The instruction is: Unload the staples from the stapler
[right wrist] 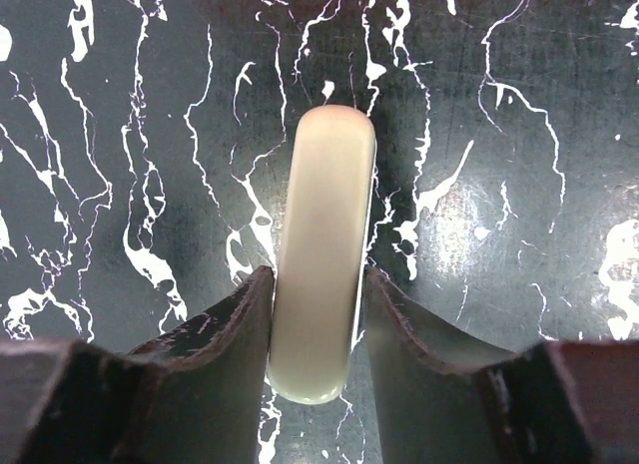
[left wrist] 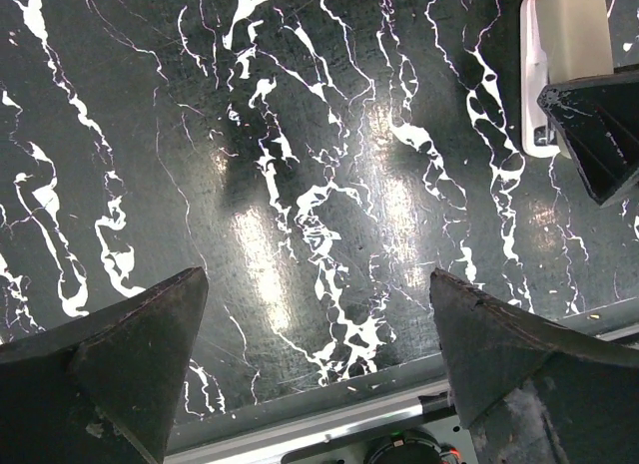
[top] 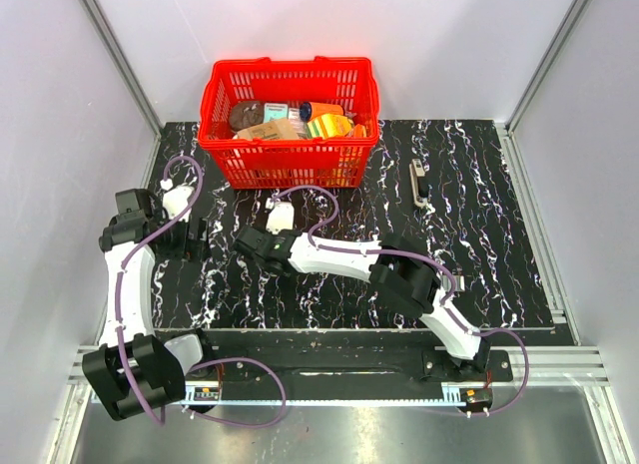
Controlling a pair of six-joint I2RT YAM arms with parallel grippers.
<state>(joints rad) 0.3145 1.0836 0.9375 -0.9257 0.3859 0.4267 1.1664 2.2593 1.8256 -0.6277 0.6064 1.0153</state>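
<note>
- a small object lies flat on the black, white-veined table point(top: 479, 244), at the right rear, to the right of the red basket point(top: 290, 165).
- its orientation: long axis runs roughly from near to far; dark body, with pale metal along one side.
- this object is untouched and lies well apart from both grippers.
- the left gripper point(top: 192, 239) hangs over the left part of the table, in front of the basket's left corner.
- left jaws: spread wide apart, with nothing between them. in the left wrist view its fingers point(left wrist: 120, 364) frame only bare table surface.
- the right arm reaches across to the left, placing the right gripper point(top: 248, 239) near the table centre, just beside the left gripper.
- right jaws: closed in on the cream-coloured stapler point(right wrist: 319, 264). in the right wrist view both fingers point(right wrist: 200, 364) press against its long sides.
- stapler detail: smooth, with rounded ends. it points away from the wrist camera, and its far half projects beyond the fingertips.
- the left wrist view shows the same stapler point(left wrist: 579, 30) at the upper right corner, with one dark finger of the right gripper just below it.
- the basket stands at the rear centre of the table and holds assorted packaged goods. their labels are too small to read.
</note>
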